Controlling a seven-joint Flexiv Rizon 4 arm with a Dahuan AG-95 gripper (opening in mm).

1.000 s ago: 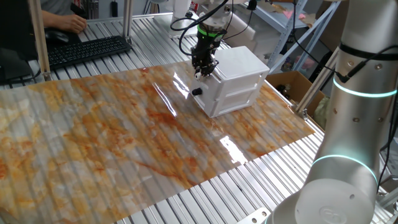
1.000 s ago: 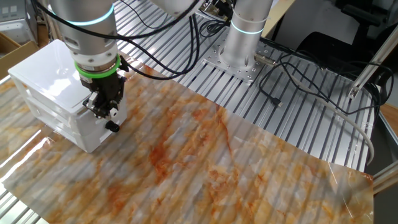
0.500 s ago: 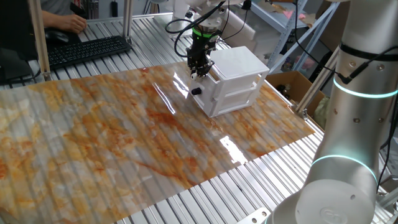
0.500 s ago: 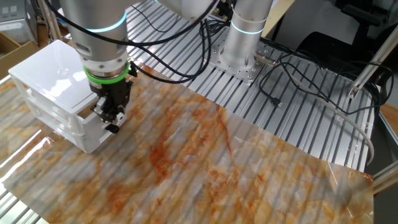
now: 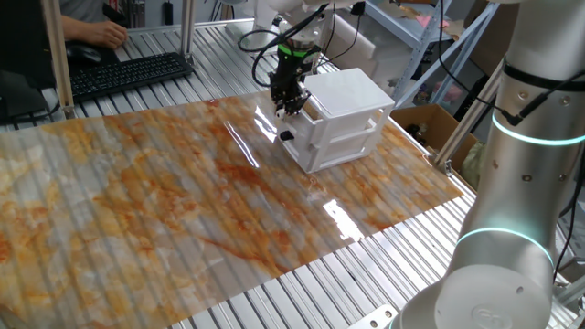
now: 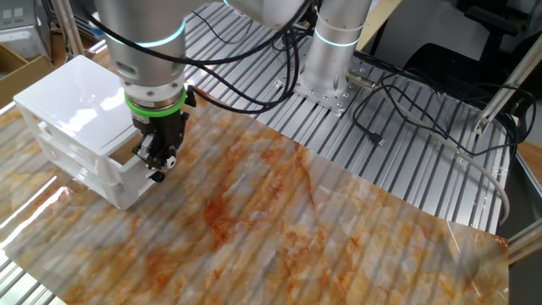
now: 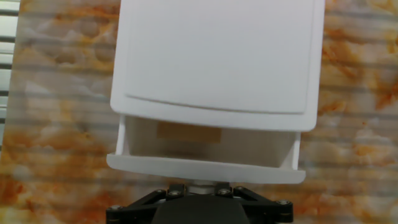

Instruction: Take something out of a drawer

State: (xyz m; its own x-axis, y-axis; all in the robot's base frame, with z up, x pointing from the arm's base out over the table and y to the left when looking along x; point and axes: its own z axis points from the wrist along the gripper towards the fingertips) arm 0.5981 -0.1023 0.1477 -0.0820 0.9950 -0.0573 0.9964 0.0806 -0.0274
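two fixed views: gripper [image 5: 286, 110] clenched on the knob, now further out from the cabinet [image 5: 345, 114] than a second ago, drawer [image 6: 127, 161] partly open. hand view: block [image 7: 188, 132] lies inside the drawer, reachable once opened wider.

Your gripper [image 5: 287, 111] sits in the upper middle of one fixed view, pointing straight down from a wrist ringed in green, with black cables looping above it. In the other fixed view the gripper [image 6: 157, 163] hangs at left of centre below the grey arm [image 6: 144, 38]. In the hand view the gripper [image 7: 200, 185] shows at the bottom edge, its dark fingers drawn in on the drawer knob [image 7: 200, 184].
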